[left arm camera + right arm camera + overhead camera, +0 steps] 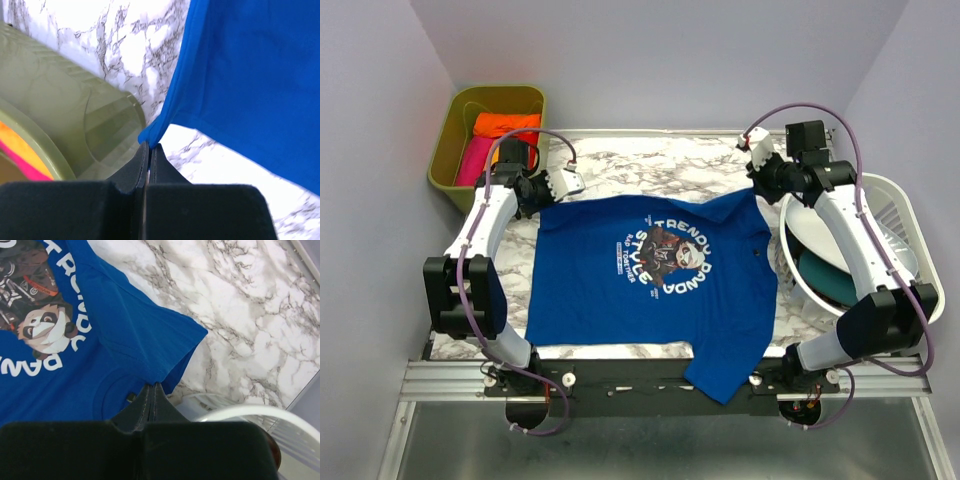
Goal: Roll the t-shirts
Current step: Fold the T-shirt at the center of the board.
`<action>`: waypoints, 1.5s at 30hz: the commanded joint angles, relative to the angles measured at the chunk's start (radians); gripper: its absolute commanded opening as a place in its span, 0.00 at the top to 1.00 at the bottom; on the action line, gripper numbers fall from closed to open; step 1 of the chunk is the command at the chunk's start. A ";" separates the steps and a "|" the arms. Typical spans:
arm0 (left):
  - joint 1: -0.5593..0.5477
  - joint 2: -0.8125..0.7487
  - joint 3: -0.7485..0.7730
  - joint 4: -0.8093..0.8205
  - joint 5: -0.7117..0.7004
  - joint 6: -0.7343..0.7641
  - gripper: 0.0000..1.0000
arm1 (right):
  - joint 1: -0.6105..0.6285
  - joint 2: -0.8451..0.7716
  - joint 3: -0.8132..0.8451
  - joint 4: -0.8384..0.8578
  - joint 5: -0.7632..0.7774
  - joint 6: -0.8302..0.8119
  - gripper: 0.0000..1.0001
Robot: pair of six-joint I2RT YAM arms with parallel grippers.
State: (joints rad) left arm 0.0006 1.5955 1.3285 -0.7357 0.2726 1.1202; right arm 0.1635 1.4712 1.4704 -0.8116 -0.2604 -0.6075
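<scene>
The blue t-shirt (650, 295) lies face up, its far edge held up by both claws, across the middle of the marble worktop (650, 165), turned sideways so that its collar points toward the right arm and its hem toward the left arm. The panda chest graphic (665, 255) with white lettering is in plain sight, and the near sleeve (720, 370) hangs over the front edge of the worktop onto the black mounting rail between the arm bases. The left claw (149, 147) is squeezed tight on the far hem corner of the shirt; in the left wrist view the two black fingers meet with no gap, and the pointed tip of blue cloth runs right into them. Just beside that corner stands an olive green bin (450, 150) at the far left of the worktop, holding a folded orange t-shirt (505, 125) and a pink t-shirt (475, 160) next to each other. The right claw (152, 387) is also closed narrow, its tips on the corner of the far sleeve (165, 340), which is lifted off the marble; it appears to pinch the cloth there. Close beside this claw, at the right edge of the worktop, sits a white slatted basket (910, 230) with a white plate (820, 235) and a teal dish (825, 282) inside it
</scene>
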 commanded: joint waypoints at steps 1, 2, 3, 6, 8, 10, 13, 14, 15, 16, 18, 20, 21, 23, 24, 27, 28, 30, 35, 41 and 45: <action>0.002 -0.066 -0.029 -0.025 -0.046 0.193 1.00 | 0.004 -0.070 -0.030 -0.104 -0.034 0.051 0.99; 0.002 -0.072 -0.038 -0.027 -0.044 0.232 1.00 | 0.004 -0.080 -0.038 -0.109 -0.036 0.058 0.99; 0.001 -0.080 -0.048 -0.033 -0.044 0.253 1.00 | 0.004 -0.090 -0.054 -0.115 -0.040 0.072 0.99; 0.002 -0.118 -0.109 -0.027 -0.042 0.334 1.00 | 0.002 -0.126 -0.103 -0.118 -0.040 0.098 0.99; 0.001 -0.153 -0.169 -0.011 -0.041 0.372 1.00 | 0.002 -0.153 -0.127 -0.118 -0.049 0.112 0.99; 0.001 -0.186 -0.224 0.010 -0.044 0.440 1.00 | 0.004 -0.172 -0.157 -0.127 -0.063 0.124 0.99; 0.002 -0.218 -0.262 0.027 -0.053 0.516 1.00 | 0.004 -0.201 -0.176 -0.153 -0.074 0.137 0.99; 0.002 -0.224 -0.271 0.025 -0.050 0.526 1.00 | 0.004 -0.210 -0.186 -0.161 -0.079 0.138 0.99; 0.002 -0.229 -0.272 0.018 -0.046 0.535 1.00 | 0.002 -0.224 -0.191 -0.172 -0.082 0.144 0.99; 0.001 -0.236 -0.272 0.010 -0.041 0.555 1.00 | 0.005 -0.232 -0.197 -0.178 -0.089 0.147 0.99; 0.001 -0.241 -0.278 -0.007 -0.044 0.581 1.00 | 0.004 -0.245 -0.223 -0.182 -0.102 0.158 0.99; 0.002 -0.246 -0.301 -0.008 -0.055 0.611 1.00 | 0.004 -0.250 -0.242 -0.181 -0.115 0.166 0.99; 0.001 -0.246 -0.307 -0.004 -0.056 0.621 1.00 | 0.005 -0.252 -0.258 -0.179 -0.120 0.175 0.99; 0.002 -0.253 -0.330 0.001 -0.065 0.657 1.00 | 0.004 -0.255 -0.269 -0.181 -0.135 0.179 0.99; 0.002 -0.255 -0.336 0.010 -0.069 0.667 1.00 | 0.007 -0.256 -0.280 -0.184 -0.140 0.181 0.99; 0.002 -0.256 -0.356 0.016 -0.093 0.696 1.00 | 0.007 -0.255 -0.294 -0.190 -0.140 0.170 0.99; 0.002 -0.250 -0.354 0.012 -0.096 0.701 1.00 | 0.007 -0.255 -0.300 -0.195 -0.140 0.166 0.99; 0.002 -0.247 -0.359 0.006 -0.099 0.696 1.00 | 0.010 -0.252 -0.306 -0.198 -0.140 0.160 0.99; 0.002 -0.246 -0.379 -0.007 -0.118 0.694 1.00 | 0.010 -0.250 -0.318 -0.227 -0.151 0.134 0.99; 0.002 -0.247 -0.390 -0.054 -0.131 0.696 1.00 | 0.014 -0.242 -0.289 -0.365 -0.266 0.074 0.99; 0.009 -0.279 -0.348 -0.257 -0.154 0.716 0.84 | 0.048 -0.278 -0.292 -0.550 -0.367 -0.003 0.69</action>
State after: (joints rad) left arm 0.0006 1.3590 0.9493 -0.7773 0.1638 1.8008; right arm 0.1734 1.2320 1.1683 -1.1259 -0.4709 -0.5205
